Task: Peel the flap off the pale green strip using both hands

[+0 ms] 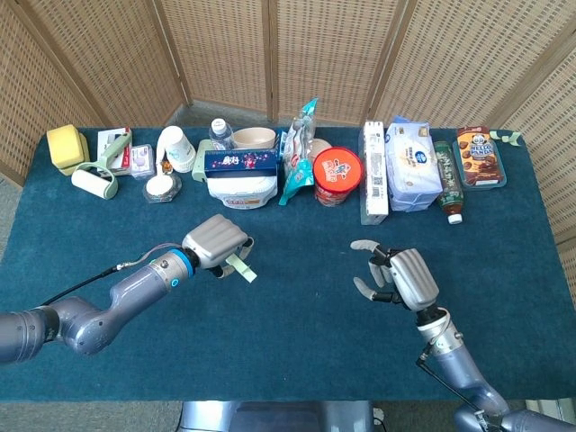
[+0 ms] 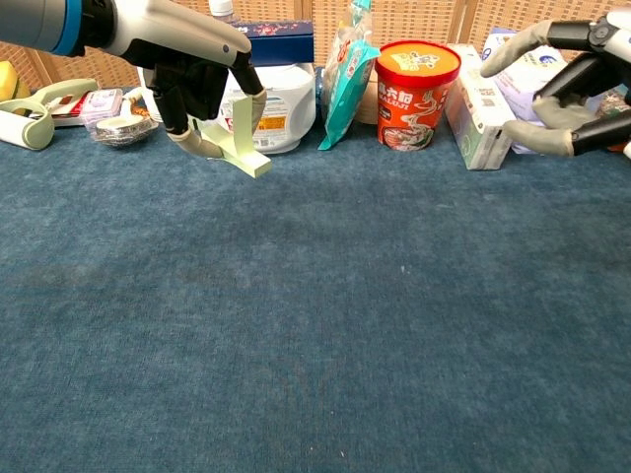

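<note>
Matt pale green strip [image 2: 237, 143] looks papery; table cloth [image 2: 315, 325] is rough blue carpet-like fabric.

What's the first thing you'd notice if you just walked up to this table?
Probably the left hand, held up over the blue table and pinching a pale green strip with its flap sticking up. Next, the right hand with its fingers spread, holding nothing. Behind them, a red noodle cup stands out in the row of groceries.

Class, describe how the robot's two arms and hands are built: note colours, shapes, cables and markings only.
Both arms are smooth silver-grey tubes. The left arm has a bright blue ring at the wrist and a thin black cable along it; the right arm also carries a thin black cable. The left hand and right hand have ribbed pale grey backs, black inner parts and beige fingers.
</note>
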Robot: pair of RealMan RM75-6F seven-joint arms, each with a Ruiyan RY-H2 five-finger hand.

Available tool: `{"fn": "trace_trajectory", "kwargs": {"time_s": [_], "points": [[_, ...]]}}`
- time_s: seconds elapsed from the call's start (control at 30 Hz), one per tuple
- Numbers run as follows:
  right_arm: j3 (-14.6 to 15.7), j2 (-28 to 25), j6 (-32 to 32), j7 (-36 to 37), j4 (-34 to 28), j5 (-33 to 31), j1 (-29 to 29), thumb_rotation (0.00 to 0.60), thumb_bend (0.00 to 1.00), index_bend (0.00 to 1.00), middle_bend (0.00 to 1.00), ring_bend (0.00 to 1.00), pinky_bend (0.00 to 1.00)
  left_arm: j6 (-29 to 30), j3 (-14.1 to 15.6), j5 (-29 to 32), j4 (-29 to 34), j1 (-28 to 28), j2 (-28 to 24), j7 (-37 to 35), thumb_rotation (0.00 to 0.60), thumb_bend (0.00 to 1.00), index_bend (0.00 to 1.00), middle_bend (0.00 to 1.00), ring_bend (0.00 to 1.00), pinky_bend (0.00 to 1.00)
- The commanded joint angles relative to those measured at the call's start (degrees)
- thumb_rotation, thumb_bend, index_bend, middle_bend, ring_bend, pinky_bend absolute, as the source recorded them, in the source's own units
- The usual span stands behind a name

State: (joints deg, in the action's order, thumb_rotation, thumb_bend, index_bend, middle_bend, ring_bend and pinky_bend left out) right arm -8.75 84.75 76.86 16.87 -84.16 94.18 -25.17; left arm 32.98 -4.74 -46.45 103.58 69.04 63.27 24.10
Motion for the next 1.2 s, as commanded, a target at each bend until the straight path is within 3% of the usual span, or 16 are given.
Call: {"fn": "trace_trajectory", "kwargs": {"time_s": [0.03,0.4,1.2], "points": [[0.11,0.30,-0.58,-0.54,-0.11,-0.20,-0.63,0.492,0.30,0.36,1.00,0.97,0.79,0.10,0.37,0.65,-0.38,0.84,0.31,0.01,0.600,0.37,0.61,1.00,1.00,1.00],[-0.19,2.76,-1.18,-3.34,-0.10,-1.38,-2.25,0.497,0.30,0.51,1.00,1.00,0.83,-0.01,1.40,3.22,-0.65,4.56,0.59,0.41,0.600,0.37,0.61,1.00,1.00,1.00],[-2.08,5.65,-1.61,-7.33,-2.18,-2.60,-5.82,0.498,0.30,0.47,1.00,1.00,0.83,0.91,3.90,7.60,-1.55,10.25,3.24,0.93,0.600,0.37,0.61,1.00,1.00,1.00]]}}
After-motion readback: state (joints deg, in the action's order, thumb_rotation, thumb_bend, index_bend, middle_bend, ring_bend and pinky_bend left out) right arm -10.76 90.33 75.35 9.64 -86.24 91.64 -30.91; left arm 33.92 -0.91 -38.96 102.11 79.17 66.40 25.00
